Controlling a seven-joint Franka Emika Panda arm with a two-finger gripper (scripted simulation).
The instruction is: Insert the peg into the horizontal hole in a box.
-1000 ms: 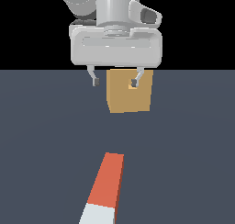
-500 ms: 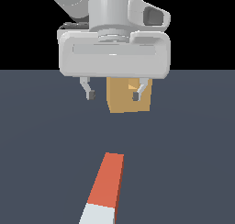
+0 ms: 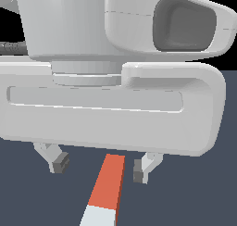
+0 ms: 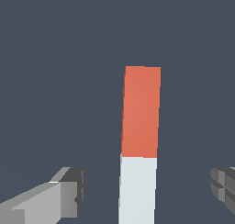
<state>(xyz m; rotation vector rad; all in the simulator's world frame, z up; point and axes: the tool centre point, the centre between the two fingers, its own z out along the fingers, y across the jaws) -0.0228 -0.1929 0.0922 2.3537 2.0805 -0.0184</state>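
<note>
Jaws spread (straddling peg)

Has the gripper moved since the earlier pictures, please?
Yes. In the exterior view the gripper has come toward the camera and down, from in front of the box to straddling the peg, which lies where it did.

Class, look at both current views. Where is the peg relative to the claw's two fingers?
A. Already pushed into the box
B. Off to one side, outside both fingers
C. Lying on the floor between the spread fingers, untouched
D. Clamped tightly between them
C. The claw is open, and the peg lies flat with clear gaps to each of the fingers.
</note>
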